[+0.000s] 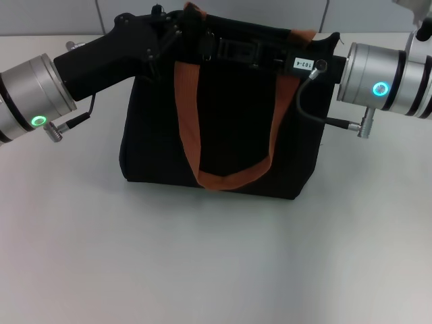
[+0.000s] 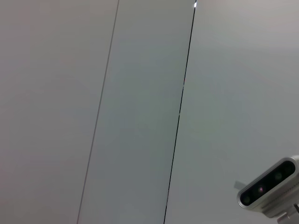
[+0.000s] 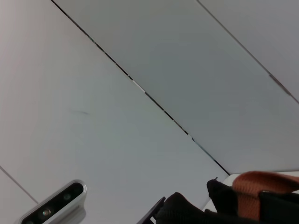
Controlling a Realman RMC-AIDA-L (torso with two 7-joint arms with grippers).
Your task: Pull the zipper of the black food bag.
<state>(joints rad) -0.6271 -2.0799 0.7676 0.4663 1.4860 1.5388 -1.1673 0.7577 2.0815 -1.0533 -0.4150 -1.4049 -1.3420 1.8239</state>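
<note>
Label [image 1: 304,64] reading "103-4" sits on right hand [image 1: 233,48] atop black food bag [image 1: 223,128]; grip state unclear.

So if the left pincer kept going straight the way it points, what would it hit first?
Probably the grey wall panels, beyond the top of the black food bag. The left pincer points across that same top edge, though depth is unclear.

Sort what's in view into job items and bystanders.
Job: boxy black fabric food bag with orange-brown webbing handles; left gripper and right gripper, both at its top edge.
Bystanders: white table; grey wall panels.
</note>
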